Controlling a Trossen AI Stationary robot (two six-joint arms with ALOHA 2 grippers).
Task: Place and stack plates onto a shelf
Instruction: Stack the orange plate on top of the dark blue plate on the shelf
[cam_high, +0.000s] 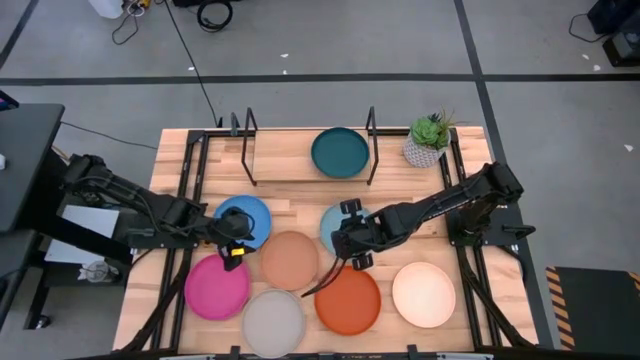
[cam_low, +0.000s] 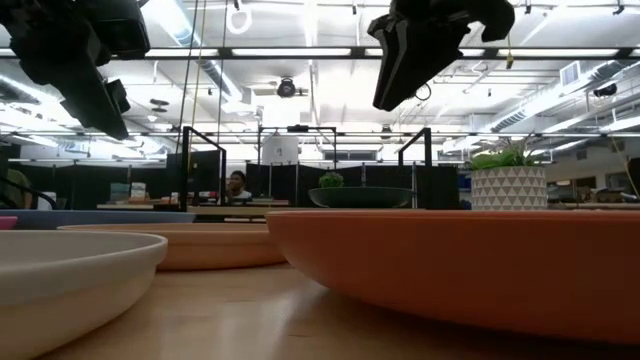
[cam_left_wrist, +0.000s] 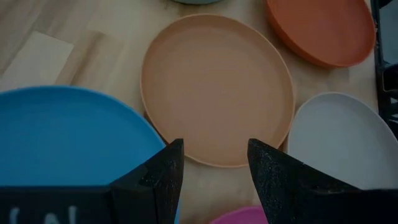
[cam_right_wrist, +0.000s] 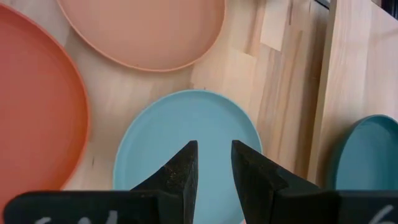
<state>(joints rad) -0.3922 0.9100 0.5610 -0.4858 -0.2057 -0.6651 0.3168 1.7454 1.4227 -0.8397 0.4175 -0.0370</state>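
We're looking down on a light wooden tabletop (cam_high: 300, 215) standing on a grey floor with dark tape lines, and across at table height there's an open workspace under long ceiling lights, with a person seated far back. Up at the far edge sits the shelf (cam_high: 285, 160), a pale plank between thin black uprights, and on its right half rests the dark teal plate (cam_high: 340, 152), alone, nothing stacked on it. Just off the shelf's right end stands a small potted plant (cam_high: 428, 141) in a white patterned pot. The other seven plates lie flat on the table in front of the shelf: the blue plate (cam_high: 250, 214) at left, the pale blue plate (cam_high: 332, 224) right of centre, the tan plate (cam_high: 290, 259) between and nearer, then the pink plate (cam_high: 216, 287), grey plate (cam_high: 273, 322), orange plate (cam_high: 349, 300) and cream plate (cam_high: 423, 294) along the near edge. The left gripper (cam_high: 236, 239) hangs above the near rim of the blue plate, fingers (cam_left_wrist: 280, 180) spread apart with nothing between them. The right gripper (cam_high: 347, 236) hovers over the pale blue plate, its fingers (cam_right_wrist: 183, 171) parted by a narrow gap and empty, the plate showing through that gap in the right wrist view.
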